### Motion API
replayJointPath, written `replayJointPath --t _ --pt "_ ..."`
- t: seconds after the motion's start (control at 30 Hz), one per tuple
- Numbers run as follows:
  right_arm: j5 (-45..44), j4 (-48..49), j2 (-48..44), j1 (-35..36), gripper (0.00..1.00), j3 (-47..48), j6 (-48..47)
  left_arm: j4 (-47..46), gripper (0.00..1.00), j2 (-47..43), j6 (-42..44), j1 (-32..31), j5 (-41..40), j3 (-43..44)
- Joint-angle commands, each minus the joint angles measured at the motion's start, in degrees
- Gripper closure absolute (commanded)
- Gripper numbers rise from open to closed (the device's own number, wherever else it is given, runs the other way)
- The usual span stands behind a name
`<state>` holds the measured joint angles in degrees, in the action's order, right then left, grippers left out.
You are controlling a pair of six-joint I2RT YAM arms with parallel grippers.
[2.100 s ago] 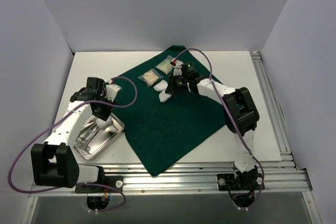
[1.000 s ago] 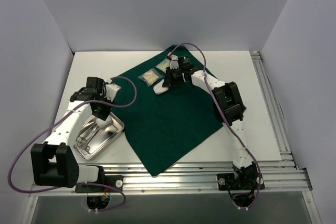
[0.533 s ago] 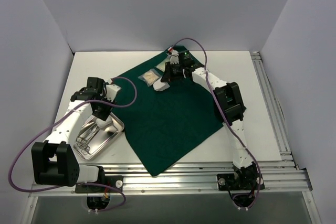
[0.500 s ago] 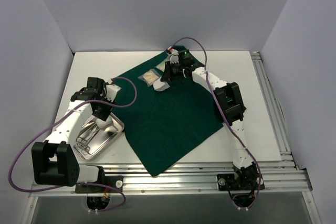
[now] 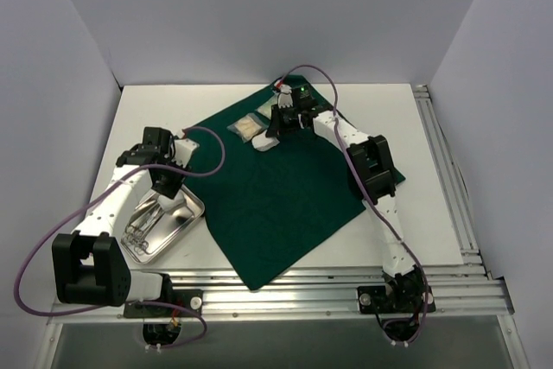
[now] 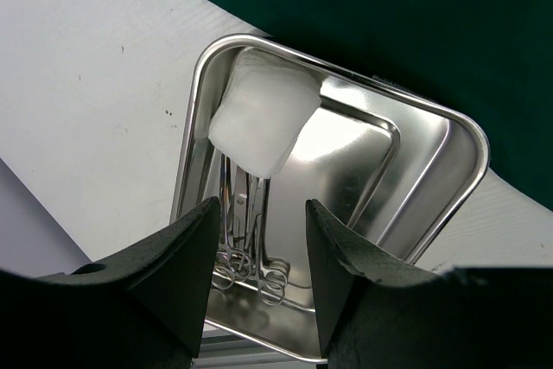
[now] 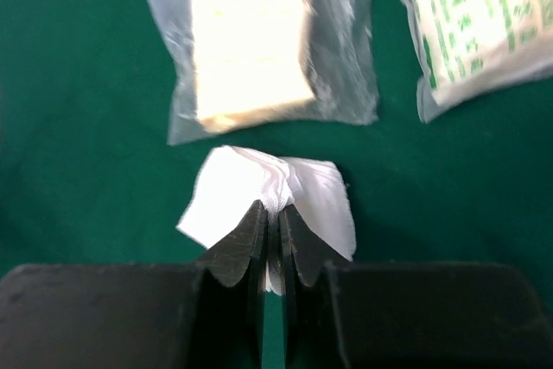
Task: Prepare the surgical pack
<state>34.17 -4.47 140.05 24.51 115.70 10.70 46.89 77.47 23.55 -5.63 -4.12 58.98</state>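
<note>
A dark green drape (image 5: 276, 196) lies spread over the middle of the table. My right gripper (image 7: 271, 208) is shut on a white gauze pad (image 7: 226, 186), pinching its middle just above the drape (image 7: 78, 127). Two clear packets lie beyond it, one with a cream pad (image 7: 251, 41) and one with green print (image 7: 471, 15). From above, the gauze pad (image 5: 266, 143) hangs near the drape's far corner. My left gripper (image 6: 259, 239) stands open over the steel tray (image 6: 432, 179). In the tray lie another gauze pad (image 6: 263, 118) and scissor-like instruments (image 6: 246, 248).
The steel tray (image 5: 192, 213) sits on the bare white table left of the drape. White walls close in the left, back and right sides. A metal rail (image 5: 449, 179) runs along the table's right edge.
My right gripper has carried the gauze pad toward the far corner of the drape, closer to the packets. The left arm has stayed still over the tray.
</note>
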Motion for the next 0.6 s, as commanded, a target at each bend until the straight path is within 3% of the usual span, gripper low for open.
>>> replayJointPath --t 0.0,0.2,0.37,0.57 --pt "-1.4 -2.8 0.8 0.3 1.0 1.5 -2.2 -1.0 0.47 -0.2 0.3 0.2 -0.3 1.3" --pt "-3.4 -2.7 1.0 0.2 1.0 1.5 -2.4 -0.8 0.47 0.0 0.1 0.2 0.2 1.6" --pt "-5.2 -1.9 -1.4 0.9 0.75 1.1 -3.2 -0.8 0.47 0.0 0.3 0.3 0.3 1.4" --pt "-10.1 -3.7 -4.0 1.1 0.59 0.8 -4.6 -1.1 0.47 0.3 0.4 0.3 0.4 1.2"
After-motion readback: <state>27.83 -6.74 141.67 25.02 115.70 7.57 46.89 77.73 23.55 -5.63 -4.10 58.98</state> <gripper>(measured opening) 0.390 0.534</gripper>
